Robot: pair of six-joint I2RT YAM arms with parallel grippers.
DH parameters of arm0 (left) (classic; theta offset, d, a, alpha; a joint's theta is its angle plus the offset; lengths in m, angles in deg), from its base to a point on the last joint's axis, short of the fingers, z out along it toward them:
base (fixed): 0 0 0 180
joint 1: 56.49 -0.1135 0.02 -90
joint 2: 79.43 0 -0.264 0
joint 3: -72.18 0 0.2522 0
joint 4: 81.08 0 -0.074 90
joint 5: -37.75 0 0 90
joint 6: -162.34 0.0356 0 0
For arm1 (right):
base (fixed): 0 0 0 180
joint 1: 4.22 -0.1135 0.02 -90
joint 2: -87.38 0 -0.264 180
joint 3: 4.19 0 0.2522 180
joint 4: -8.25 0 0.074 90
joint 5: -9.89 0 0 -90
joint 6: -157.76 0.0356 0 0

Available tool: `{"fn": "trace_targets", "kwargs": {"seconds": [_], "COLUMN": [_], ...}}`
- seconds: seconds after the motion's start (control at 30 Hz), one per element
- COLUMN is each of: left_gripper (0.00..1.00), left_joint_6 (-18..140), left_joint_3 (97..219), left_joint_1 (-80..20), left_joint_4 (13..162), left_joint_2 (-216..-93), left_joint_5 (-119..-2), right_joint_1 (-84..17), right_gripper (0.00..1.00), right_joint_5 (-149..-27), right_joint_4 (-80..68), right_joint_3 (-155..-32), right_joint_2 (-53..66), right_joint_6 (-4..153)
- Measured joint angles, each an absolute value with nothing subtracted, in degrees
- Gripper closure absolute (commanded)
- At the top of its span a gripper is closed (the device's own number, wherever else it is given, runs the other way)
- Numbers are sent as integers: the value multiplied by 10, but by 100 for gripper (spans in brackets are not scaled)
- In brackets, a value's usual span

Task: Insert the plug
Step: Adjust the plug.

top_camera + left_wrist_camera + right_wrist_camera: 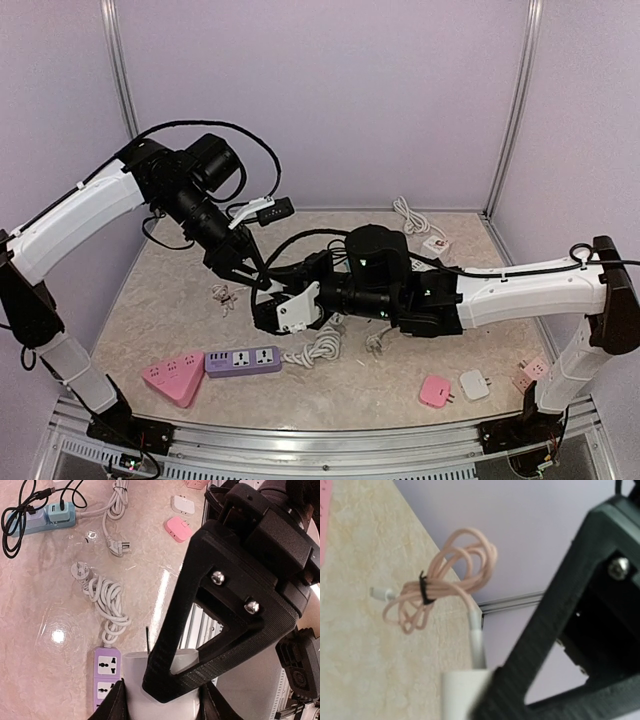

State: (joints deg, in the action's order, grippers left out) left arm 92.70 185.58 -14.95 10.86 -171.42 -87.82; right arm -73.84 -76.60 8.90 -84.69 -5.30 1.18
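Charger block (136,677) pinched above mid-table

Charger block is a plain white box, smooth-sided with softly rounded edges; its prongs show in no view. A pale pink cable (447,586) leaves one face through a white sleeve, then gathers into a loose coil bound by a black tie (424,591); a small white connector (377,594) ends the coil, which hangs above the beige marbled table (365,670). The block itself sits at mid-table, raised off the surface, where the two arms meet; in the left wrist view the purple power strip (106,672) appears just beside it, sockets facing up.

Left gripper (257,272) has its two dark fingers on either side of the block; the jaws stand partly apart and are opening, so it is letting go of the block. Right gripper (270,300) reaches in from the right; one black triangular finger (175,640) crosses in front of the block and its tip lies against the white face; the other finger is hidden, so I cannot tell whether this gripper has closed on anything.

White coiled cord (107,605) lies beyond the purple strip, its plug free on the table; a pink triangular power strip (173,380) sits just left of the purple one in the top view.
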Motion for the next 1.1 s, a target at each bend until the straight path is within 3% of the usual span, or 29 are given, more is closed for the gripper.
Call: {"fn": "trace_targets", "kwargs": {"seconds": [0.03, 0.1, 0.23, 0.4, 0.67, 0.97, 1.1], "left_gripper": [30, 14, 1, 1, 9, 9, 19], "left_joint_6": [927, 937, 962, 997, 1058, 1136, 1137], "left_joint_3": [1857, 1860, 1876, 1899, 1913, 1874, 1865], "left_joint_1": [-150, -153, -159, -172, -158, -28, 39], "left_joint_4": [107, 104, 98, 95, 93, 88, 106], "left_joint_2": [-1714, -1714, -1709, -1666, -1548, -1484, -1494], "left_joint_5": [-880, -879, -863, -823, -761, -666, -624], "right_joint_1": [-738, -738, -730, -711, -703, -714, -729], "right_gripper": [100, 100, 100, 100, 100, 100, 100], "right_joint_5": [-767, -767, -774, -827, -933, -976, -978], "right_joint_4": [90, 92, 81, 71, 208, 311, 352], "right_joint_3": [-847, -847, -848, -845, -769, -764, -739], "right_joint_2": [-53, -53, -48, -28, 11, 9, 9], "right_joint_6": [19, 52, 161, 310, 489, 569, 570]}}
